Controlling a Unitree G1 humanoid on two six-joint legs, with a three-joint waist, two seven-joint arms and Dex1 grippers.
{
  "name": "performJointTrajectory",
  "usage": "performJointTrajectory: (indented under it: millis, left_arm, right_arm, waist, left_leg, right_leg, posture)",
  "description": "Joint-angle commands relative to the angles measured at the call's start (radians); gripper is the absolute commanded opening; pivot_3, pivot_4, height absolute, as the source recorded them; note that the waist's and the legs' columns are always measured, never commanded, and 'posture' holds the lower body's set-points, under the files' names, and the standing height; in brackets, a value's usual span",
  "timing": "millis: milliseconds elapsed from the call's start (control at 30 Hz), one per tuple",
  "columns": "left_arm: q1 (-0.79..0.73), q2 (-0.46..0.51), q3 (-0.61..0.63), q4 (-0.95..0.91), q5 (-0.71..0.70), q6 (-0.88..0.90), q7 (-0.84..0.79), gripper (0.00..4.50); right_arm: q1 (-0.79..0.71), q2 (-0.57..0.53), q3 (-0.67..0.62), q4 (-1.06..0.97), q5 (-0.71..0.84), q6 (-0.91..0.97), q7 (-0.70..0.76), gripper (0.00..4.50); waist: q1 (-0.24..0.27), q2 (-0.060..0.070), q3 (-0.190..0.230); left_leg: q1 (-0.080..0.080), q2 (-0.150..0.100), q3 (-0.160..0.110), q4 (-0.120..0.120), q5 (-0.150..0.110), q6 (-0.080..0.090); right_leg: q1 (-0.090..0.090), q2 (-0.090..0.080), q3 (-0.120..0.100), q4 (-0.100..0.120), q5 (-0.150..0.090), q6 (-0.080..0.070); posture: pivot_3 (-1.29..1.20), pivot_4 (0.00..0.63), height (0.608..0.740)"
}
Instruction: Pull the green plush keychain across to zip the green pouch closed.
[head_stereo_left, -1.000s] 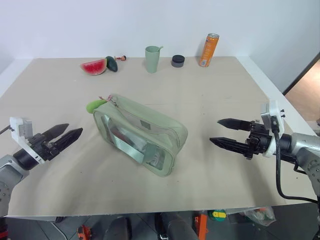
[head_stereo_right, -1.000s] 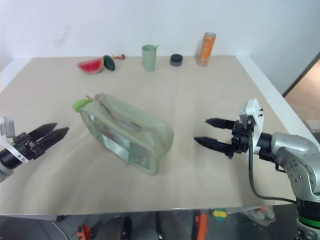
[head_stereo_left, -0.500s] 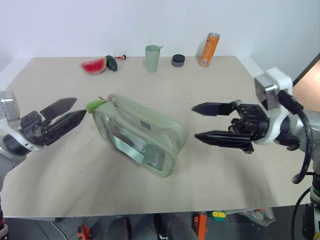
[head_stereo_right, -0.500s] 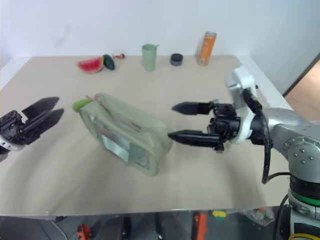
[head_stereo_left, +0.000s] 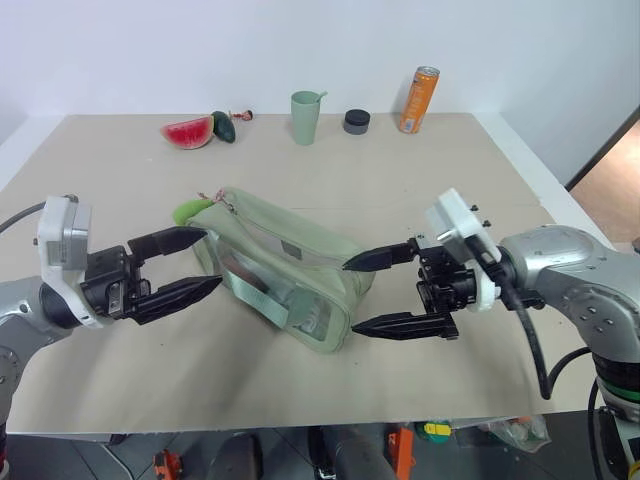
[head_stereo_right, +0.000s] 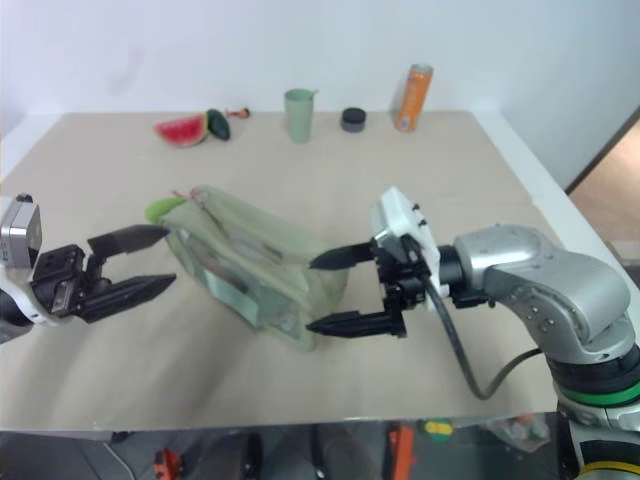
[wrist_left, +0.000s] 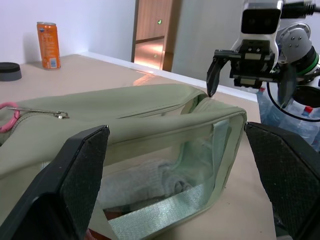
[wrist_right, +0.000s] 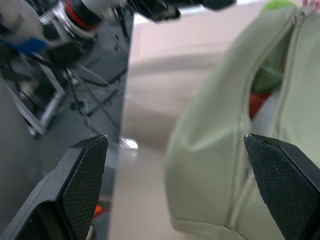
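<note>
- The green pouch (head_stereo_left: 283, 267) lies slantwise in the middle of the desk (head_stereo_left: 450, 180), its clear window panel facing the near edge.
- The green plush keychain (head_stereo_left: 189, 210) sits at the pouch's far-left end, touching the desk, with a thin pink cord (wrist_left: 7, 110) running to the zipper pull.
- In the right wrist view the zipper seam gapes, and something green and red shows inside.
- The left gripper (head_stereo_left: 208, 260) is level at the pouch's left end, just beside it, and its fingers (head_stereo_left: 170, 239) are spread wide with nothing between them.
- The right gripper (head_stereo_left: 352, 295) is at the pouch's right end, pointing towards it. Its fingers (head_stereo_left: 385, 256) are spread wide, one above the other, on either side of the pouch's end; whether they touch the fabric cannot be told.
- Along the far edge of the desk stand a watermelon slice (head_stereo_left: 187, 133), a dark green avocado toy (head_stereo_left: 223, 126), a pale green cup (head_stereo_left: 305, 117), a small dark round lid (head_stereo_left: 356, 121) and an orange can (head_stereo_left: 418, 99), all well apart from the pouch.
</note>
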Motion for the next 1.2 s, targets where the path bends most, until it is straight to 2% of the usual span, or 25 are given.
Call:
performJointTrajectory:
  millis: [33, 400, 433, 633, 767, 833, 1067, 1200]
  left_arm:
    - [0.013, 0.003, 0.041, -0.036, -0.017, -0.025, 0.006, 4.47]
    - [0.034, -0.005, 0.059, -0.039, -0.033, -0.047, 0.037, 4.47]
    - [0.034, -0.007, 0.059, -0.037, -0.033, -0.049, 0.039, 4.50]
    - [0.038, -0.017, 0.051, -0.026, -0.019, -0.062, 0.047, 4.50]
    - [0.038, -0.019, 0.053, -0.024, -0.019, -0.067, 0.053, 4.50]
    - [0.035, -0.021, 0.055, -0.021, -0.021, -0.067, 0.057, 4.50]
    - [0.031, -0.026, 0.052, -0.021, -0.024, -0.067, 0.072, 4.50]
    - [0.028, -0.032, 0.051, -0.019, -0.027, -0.067, 0.078, 4.50]
  right_arm:
    - [-0.015, 0.008, 0.012, 0.001, -0.044, -0.041, 0.013, 4.50]
    - [-0.026, 0.077, 0.115, 0.030, -0.192, -0.110, 0.010, 4.50]
    - [-0.028, 0.084, 0.118, 0.032, -0.200, -0.114, 0.010, 3.97]
    - [-0.025, 0.101, 0.127, 0.040, -0.229, -0.141, 0.034, 1.87]
    - [-0.018, 0.095, 0.125, 0.047, -0.240, -0.155, 0.063, 0.53]
    - [-0.016, 0.091, 0.122, 0.052, -0.246, -0.161, 0.075, 0.06]
    - [-0.013, 0.071, 0.123, 0.077, -0.293, -0.215, 0.125, 0.06]
    - [-0.102, 0.033, 0.124, 0.248, -0.424, -0.381, 0.193, 0.06]
  waist:
    - [0.000, 0.000, 0.000]
    - [0.000, 0.000, 0.000]
    - [0.000, 0.000, 0.000]
    - [0.000, 0.000, 0.000]
    - [0.000, 0.000, 0.000]
    - [0.000, 0.000, 0.000]
    - [0.000, 0.000, 0.000]
    - [0.000, 0.000, 0.000]
  left_leg:
    - [0.000, 0.000, 0.000, 0.000, 0.000, 0.000]
    - [0.000, 0.000, 0.000, 0.001, 0.000, 0.000]
    - [0.000, 0.000, 0.000, 0.001, 0.000, 0.000]
    - [0.000, 0.000, 0.000, 0.001, 0.000, 0.000]
    - [0.000, 0.000, 0.000, 0.001, 0.000, 0.000]
    - [0.000, 0.000, 0.000, 0.001, 0.000, 0.000]
    - [0.000, 0.000, 0.000, 0.001, 0.000, 0.000]
    - [0.000, 0.000, 0.000, 0.001, 0.000, 0.000]
  right_leg:
    - [0.000, 0.000, 0.000, 0.000, 0.000, 0.000]
    - [0.000, 0.000, 0.000, 0.001, 0.000, 0.000]
    - [0.000, 0.000, 0.000, 0.001, 0.000, 0.000]
    - [0.000, 0.000, 0.000, 0.001, 0.000, 0.000]
    - [0.000, 0.000, 0.000, 0.001, 0.000, 0.000]
    - [0.000, 0.000, 0.000, 0.001, 0.000, 0.000]
    - [0.000, 0.000, 0.000, 0.001, 0.000, 0.000]
    - [0.000, -0.001, 0.001, 0.001, 0.000, 0.000]
  posture:
    - [0.00, 0.150, 0.740]
    - [0.00, 0.150, 0.740]
    - [0.00, 0.150, 0.740]
    - [0.00, 0.150, 0.740]
    - [0.00, 0.150, 0.740]
    - [0.00, 0.150, 0.740]
    - [0.00, 0.150, 0.740]
    - [0.00, 0.150, 0.740]
